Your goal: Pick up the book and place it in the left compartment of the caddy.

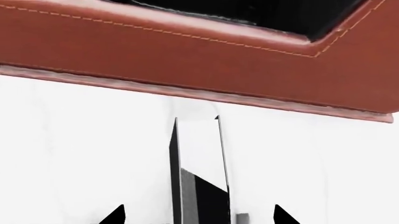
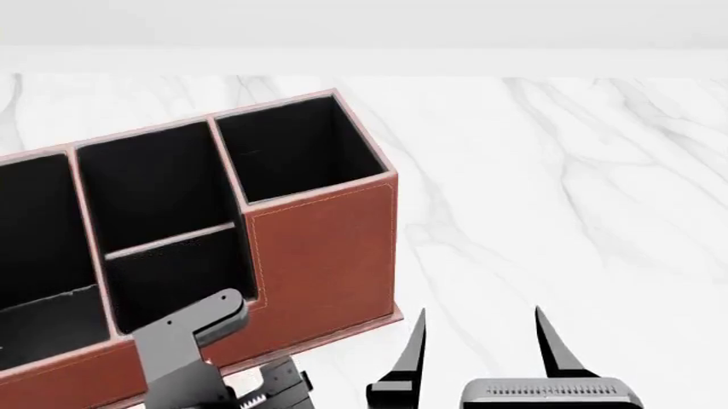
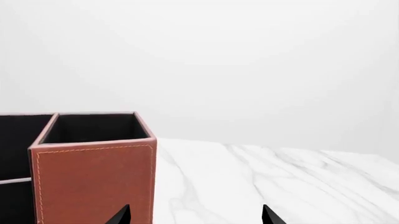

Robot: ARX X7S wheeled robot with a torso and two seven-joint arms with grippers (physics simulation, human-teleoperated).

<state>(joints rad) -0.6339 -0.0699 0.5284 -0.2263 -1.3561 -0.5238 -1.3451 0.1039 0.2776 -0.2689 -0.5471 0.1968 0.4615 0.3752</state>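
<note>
Black and thin, the book (image 1: 203, 196) appears to stand on its edge on the white marble surface (image 2: 569, 213), just in front of the caddy's (image 2: 324, 256) long near wall but apart from it, with a strip of bare surface between. It shows only in the left wrist view; in the head view it is out of sight, probably hidden under the left arm (image 2: 182, 354).

What the next move depends on is that the book's long axis points from the left gripper (image 1: 198, 215) toward the caddy wall, so a broad cover faces each jaw. The left jaws are spread, one tip on either side of the book, with clear gaps and nothing gripped yet. They look lined up to close across its thickness, though how deep the tips sit along the cover cannot be judged.

The right gripper (image 2: 478, 341) hangs low over bare marble past the caddy's tall square end. Its jaws are parted and empty, and it is plainly the farther of the two.

The left compartment (image 2: 34, 221) is the long black-lined section at the caddy's far left end, beyond the two small middle sections. Once gripped, the book would need lifting above the near wall and carrying left.
</note>
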